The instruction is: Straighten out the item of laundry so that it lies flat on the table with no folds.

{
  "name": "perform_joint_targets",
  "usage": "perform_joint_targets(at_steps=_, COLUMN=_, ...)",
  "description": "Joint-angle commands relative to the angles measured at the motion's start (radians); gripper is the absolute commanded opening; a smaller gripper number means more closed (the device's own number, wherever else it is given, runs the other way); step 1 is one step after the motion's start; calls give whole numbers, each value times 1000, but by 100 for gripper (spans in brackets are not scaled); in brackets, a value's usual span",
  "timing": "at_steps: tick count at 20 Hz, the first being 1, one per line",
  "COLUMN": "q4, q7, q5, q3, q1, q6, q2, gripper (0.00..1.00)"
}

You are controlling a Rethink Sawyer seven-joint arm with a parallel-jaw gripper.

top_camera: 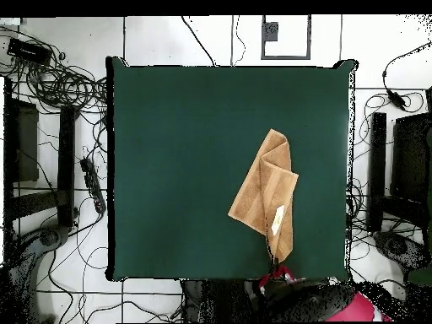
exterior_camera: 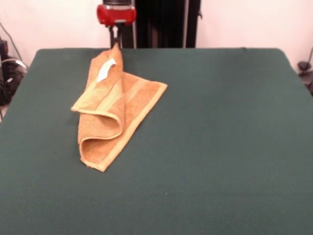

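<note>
A red and black robot arm reaches down at the far edge of a dark green desk (exterior_camera: 220, 147), seen from across it. The tool (exterior_camera: 116, 45) at the arm's end meets the raised far corner of an orange-tan towel (exterior_camera: 115, 115), which peaks up toward it. The tool's tips are pinched on the cloth.

The towel lies folded over on itself, not flat. From the tool, it runs toward the camera in a long doubled strip that ends in a rounded, open loop. A second layer spreads out beside the strip into a pointed corner. A paler, smooth woven band runs along its edges.

A small white label (exterior_camera: 105, 70) sits on the towel just below the tool. Any writing on it is too small to read.
</note>
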Motion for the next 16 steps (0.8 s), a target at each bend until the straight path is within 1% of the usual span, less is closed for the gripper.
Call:
perform_joint_targets(at_steps=1, q4=-220, q7=-70, q5=39, q3=-99, q1=-11, q6=-64, q2=117, gripper=0)
perform_joint_targets(at_steps=4, q4=-261, q7=-20, q5=-71, q3=-67, q1=-51, q6=-24, q2=93, gripper=0)
perform_joint_targets(at_steps=10, q4=-307, q7=131, q5=-296, q3=-14, q1=-88, q6=79, q2=-18, gripper=0)
perform_joint_targets(at_steps=13, q4=-332, q7=215, q5=-383, q3=20, q1=-97, q6=110, q2=-47, gripper=0)
perform_joint_targets(at_steps=16, q4=-369, q7=277, q5=-452, q3=43, q1=-107, q6=125, q2=-53, gripper=0)
